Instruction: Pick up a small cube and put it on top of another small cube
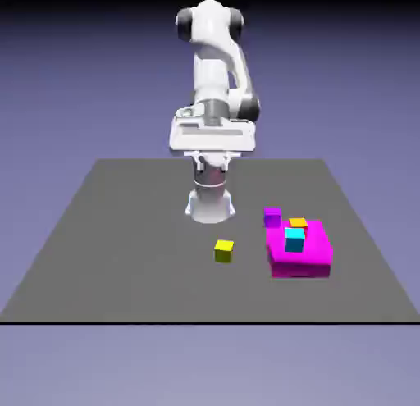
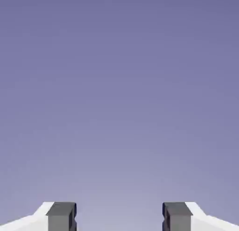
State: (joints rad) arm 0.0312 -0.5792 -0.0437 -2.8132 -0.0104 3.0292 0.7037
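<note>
A: Any writing, labels, brands or numbers to read anywhere?

B: None. The white arm (image 1: 215, 76) bears no logo or lettering that can be made out.

A: And the coloured pieces beside the flat magenta block (image 1: 300, 250)?

B: Plain faces, as is the block itself. The grey desk (image 1: 123, 240) carries no marks, and the hand view shows only a blank backdrop.

The grey table (image 1: 123, 257) bears a yellow cube (image 1: 224, 250), purple cube (image 1: 272, 216) and magenta block (image 1: 300, 257).
</note>
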